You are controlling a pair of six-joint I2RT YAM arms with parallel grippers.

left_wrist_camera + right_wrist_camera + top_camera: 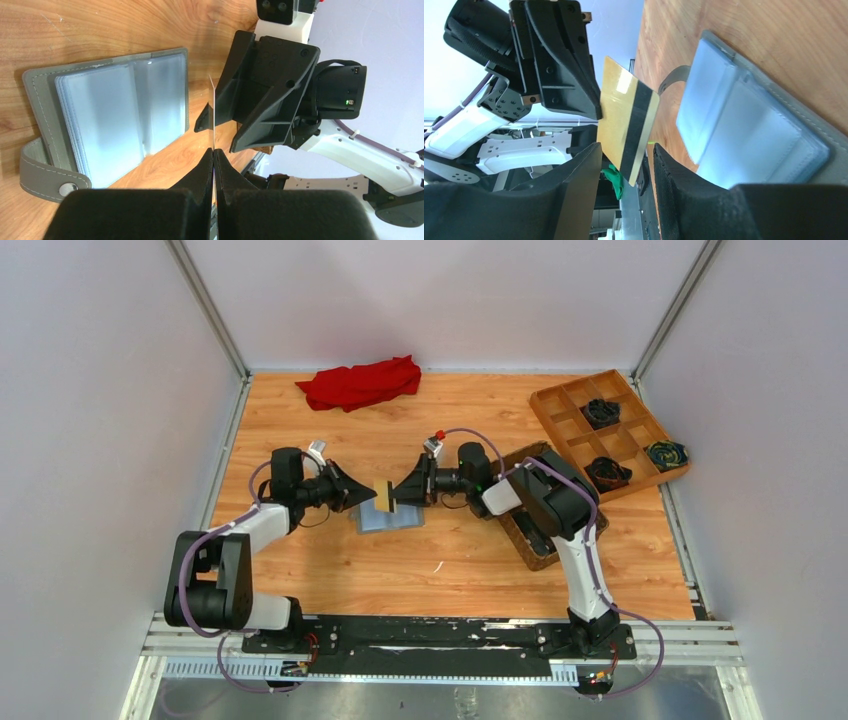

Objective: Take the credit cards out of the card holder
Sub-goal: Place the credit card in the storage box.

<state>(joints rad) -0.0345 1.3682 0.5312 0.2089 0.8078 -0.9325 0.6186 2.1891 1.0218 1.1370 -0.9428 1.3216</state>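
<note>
The grey card holder (392, 519) lies open on the table, its pale blue-grey slots up; it also shows in the left wrist view (115, 115) and the right wrist view (754, 135). My left gripper (371, 495) (213, 152) is shut on a tan-gold credit card (383, 496) with a black stripe (624, 125), held just above the holder and seen edge-on (212, 107). My right gripper (398, 495) (626, 150) is open, its fingers on either side of the card's free end without closing on it. No pale card shows.
A red cloth (360, 383) lies at the back. A wooden divided tray (610, 430) with dark items stands at the back right. A brown woven basket (527, 540) sits under the right arm.
</note>
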